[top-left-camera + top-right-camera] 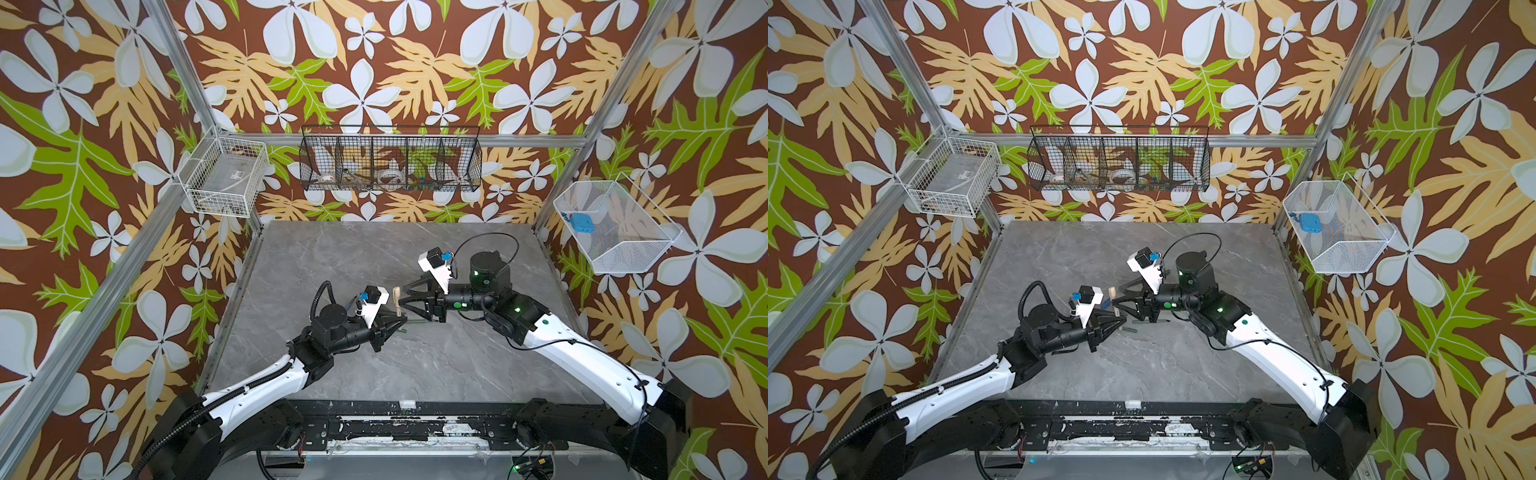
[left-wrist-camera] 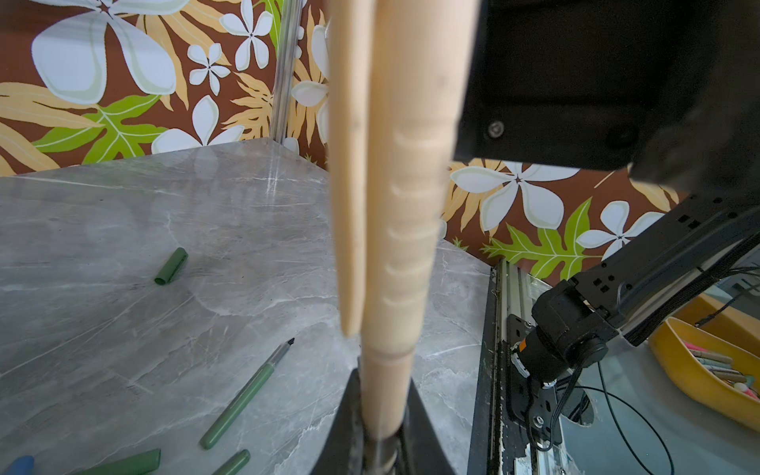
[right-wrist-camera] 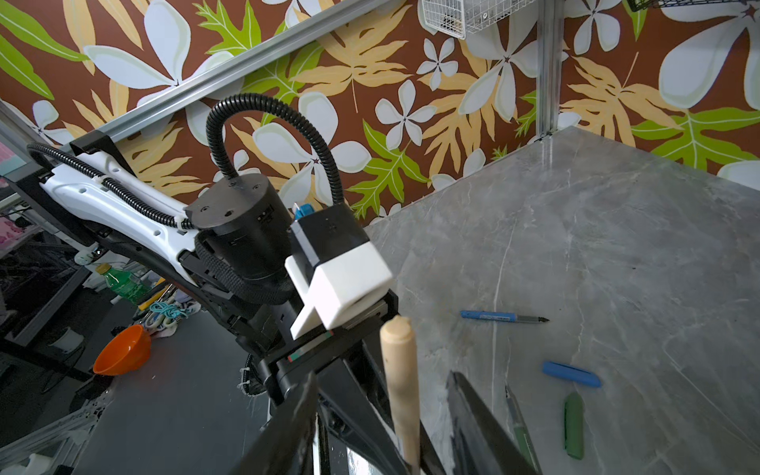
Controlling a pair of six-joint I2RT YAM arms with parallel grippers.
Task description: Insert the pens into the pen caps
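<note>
A tan pen [image 2: 384, 395] stands upright in my left gripper [image 2: 382, 432], which is shut on its lower end. The tan cap [image 2: 407, 246], with its clip, sits over the pen's upper part. In both top views this pen [image 1: 397, 301] [image 1: 1111, 291] sits mid-table between the two grippers. My right gripper [image 3: 380, 382] is open, one finger on each side of the tan pen [image 3: 401, 378] without touching it. On the table lie a blue pen [image 3: 503, 317], a blue cap [image 3: 571, 373], a green cap [image 3: 573, 425], a green pen [image 2: 246, 395] and another green cap [image 2: 170, 267].
A black wire basket [image 1: 390, 158] hangs on the back wall. White wire baskets hang at the left [image 1: 224, 178] and right [image 1: 615, 228]. Beyond the table's front edge are a yellow tray [image 2: 699, 370] and an orange bowl [image 3: 121, 349].
</note>
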